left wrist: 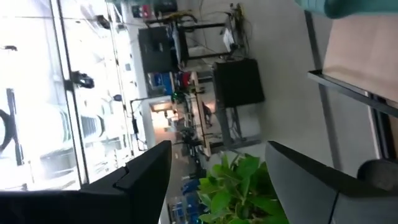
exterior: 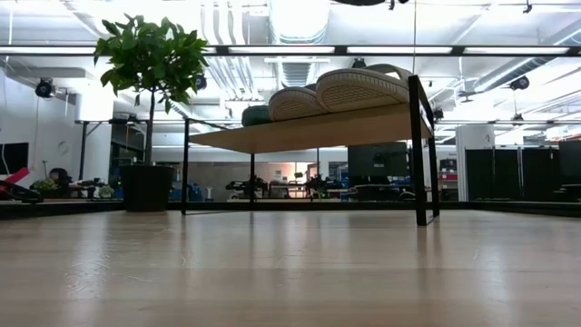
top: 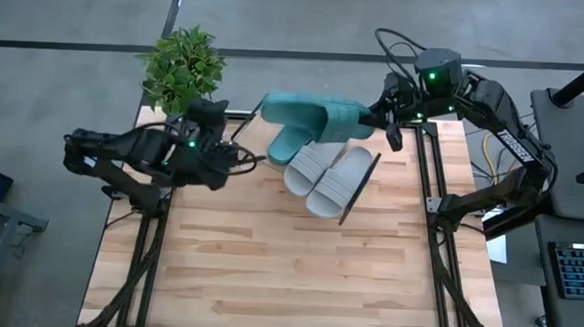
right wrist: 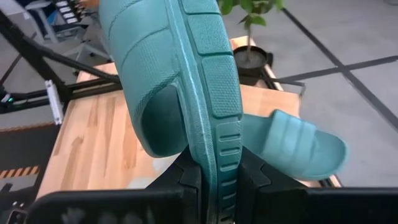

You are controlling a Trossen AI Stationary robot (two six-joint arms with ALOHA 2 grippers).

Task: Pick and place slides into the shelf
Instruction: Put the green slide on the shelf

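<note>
In the high view my right gripper [top: 378, 116] is shut on a teal slide [top: 315, 115], which hangs over the far end of the slanted wooden shelf [top: 355, 199]. The second teal slide [top: 287, 145] and two grey slides [top: 310, 164] [top: 339, 182] lie side by side on the shelf board. The low view shows the grey slides [exterior: 363, 86] soles-down on the board [exterior: 309, 132]. My left gripper [top: 242, 157] is open and hovers left of the shelf. Its wrist view shows open fingers [left wrist: 217, 180] with nothing between them. My right gripper pinches the teal slide's sole at its near end [right wrist: 221, 163]. One finger [right wrist: 189, 183] is on the footbed side and the other [right wrist: 252, 183] on the tread side. The fingers come slanting down from the table's right. The slide is turned on its edge, lifted clear of the shelf.
A potted plant [top: 182, 68] stands at the table's far left corner, close behind my left arm. The shelf's black wire legs [exterior: 419, 154] stand on the tabletop. The near half of the wooden tabletop [top: 286, 273] holds no objects.
</note>
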